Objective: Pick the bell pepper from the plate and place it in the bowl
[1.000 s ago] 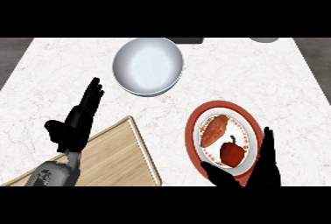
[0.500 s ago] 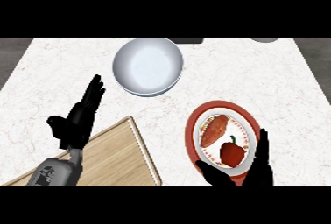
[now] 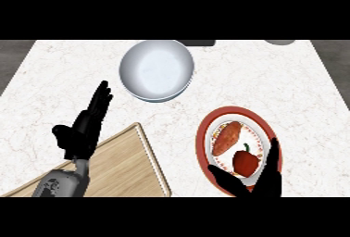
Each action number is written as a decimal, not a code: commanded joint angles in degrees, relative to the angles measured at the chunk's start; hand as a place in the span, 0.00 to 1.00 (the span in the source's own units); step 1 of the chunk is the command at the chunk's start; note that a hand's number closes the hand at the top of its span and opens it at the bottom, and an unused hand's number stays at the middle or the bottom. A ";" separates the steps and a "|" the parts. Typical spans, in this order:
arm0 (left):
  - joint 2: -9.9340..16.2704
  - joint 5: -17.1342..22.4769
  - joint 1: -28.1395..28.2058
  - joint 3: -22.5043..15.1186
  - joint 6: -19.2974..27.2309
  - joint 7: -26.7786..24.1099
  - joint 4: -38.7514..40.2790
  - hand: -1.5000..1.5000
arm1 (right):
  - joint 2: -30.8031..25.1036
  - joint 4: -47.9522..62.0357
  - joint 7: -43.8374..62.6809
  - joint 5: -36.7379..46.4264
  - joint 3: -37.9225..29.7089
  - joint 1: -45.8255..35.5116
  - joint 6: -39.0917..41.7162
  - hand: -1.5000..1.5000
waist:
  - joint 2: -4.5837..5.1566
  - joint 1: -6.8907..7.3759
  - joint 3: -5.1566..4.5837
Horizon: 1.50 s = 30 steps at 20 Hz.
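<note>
Lying on the plate (image 3: 206, 139) beside a sweet potato (image 3: 226, 138), the bell pepper (image 3: 246, 161) is flanked by the spread, empty right robot hand (image 3: 258, 181); the bowl (image 3: 156, 69) is set well apart.

— Where's the left hand (image 3: 80, 128)?

— Up over the worktop's left side, fingers straight and pointing away, thumb out to the side, grey forearm (image 3: 63, 181) rising from the lower edge.

— And the right hand (image 3: 260, 178)?

— Low at the near edge, right side: fingers upright, thumb spread wide to the left, nothing inside its grasp.
</note>
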 commanded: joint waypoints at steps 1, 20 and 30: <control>-0.49 0.28 1.25 2.76 -2.89 -5.89 4.71 0.50 | -0.25 3.08 -3.58 -4.95 -3.03 -1.73 -2.72 0.00 | 0.02 -0.06 -0.03; -2.82 -3.89 1.35 3.16 -4.03 2.57 -3.38 0.50 | -2.79 16.09 -5.27 -6.54 -4.83 -7.38 6.33 1.00 | -0.01 0.21 -0.02; -2.77 -3.05 -1.58 6.75 -6.73 1.64 0.01 0.50 | 0.45 24.25 -12.21 -7.01 1.08 -7.30 -1.85 1.00 | 0.00 0.09 -0.01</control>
